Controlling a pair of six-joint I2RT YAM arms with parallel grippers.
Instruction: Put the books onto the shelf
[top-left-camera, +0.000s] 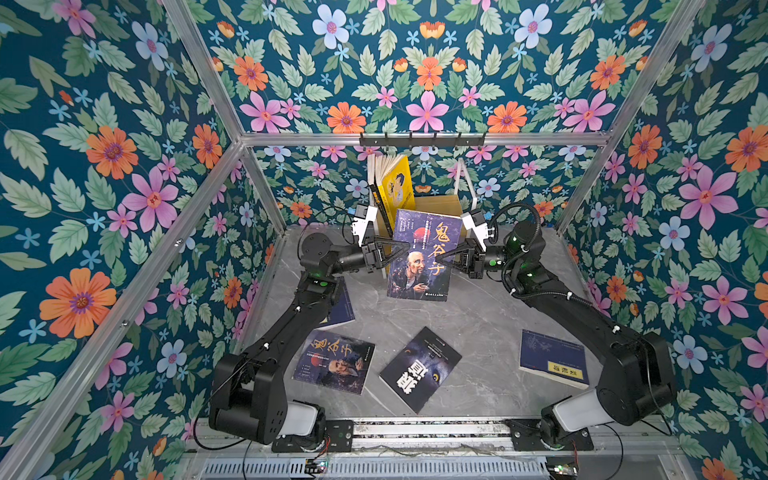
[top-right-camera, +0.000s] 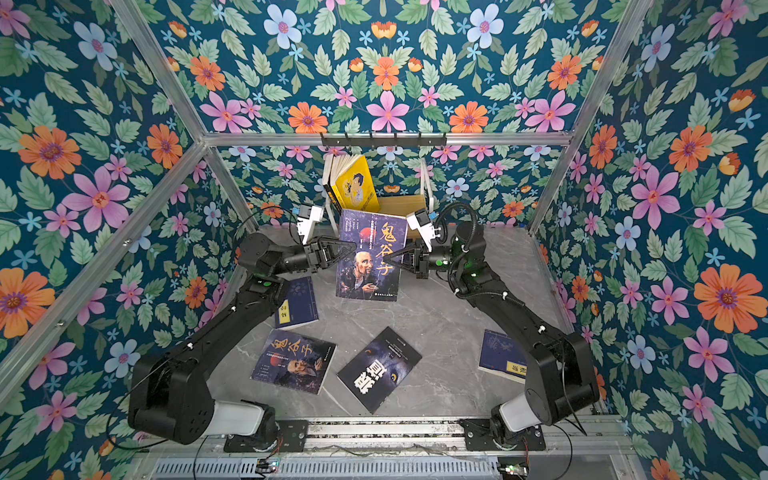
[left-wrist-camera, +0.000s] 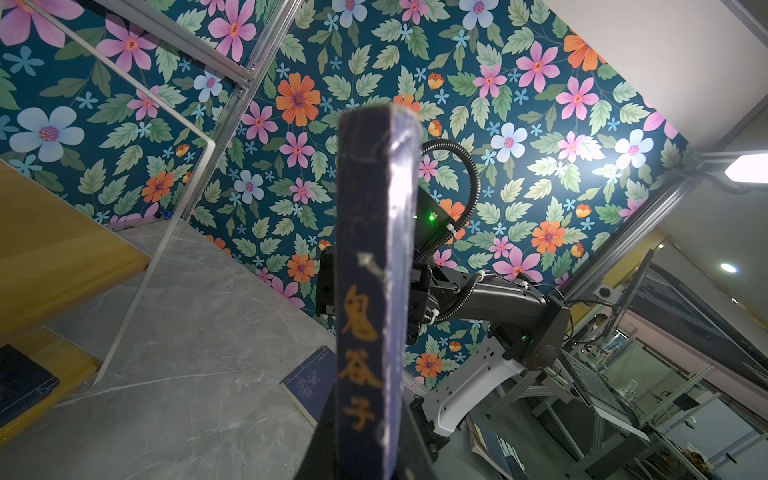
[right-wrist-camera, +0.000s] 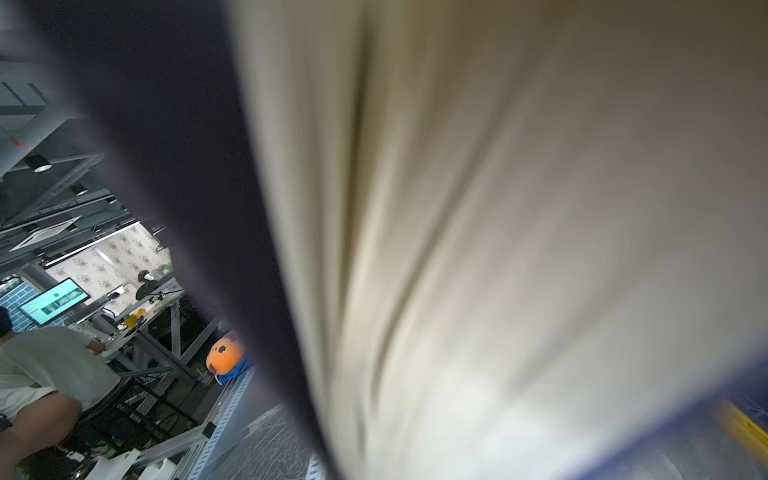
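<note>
Dark portrait book (top-left-camera: 419, 266), clenched at opposite edges by left tool (top-left-camera: 408, 248) and right tool (top-left-camera: 441, 258), hangs upright over the bench (top-left-camera: 478, 324) before the shelf (top-left-camera: 440, 204); transfer underway, next calls for coordinated insertion.

Top views overhead, near-identical — wrist cameras close against held book (left-wrist-camera: 374, 291).

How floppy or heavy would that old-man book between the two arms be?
Probably fairly stiff: the portrait book looks flat though held only at its side edges. Its thick spine hints at moderate weight. The loose page edges could splay if gripped lightly.
</note>
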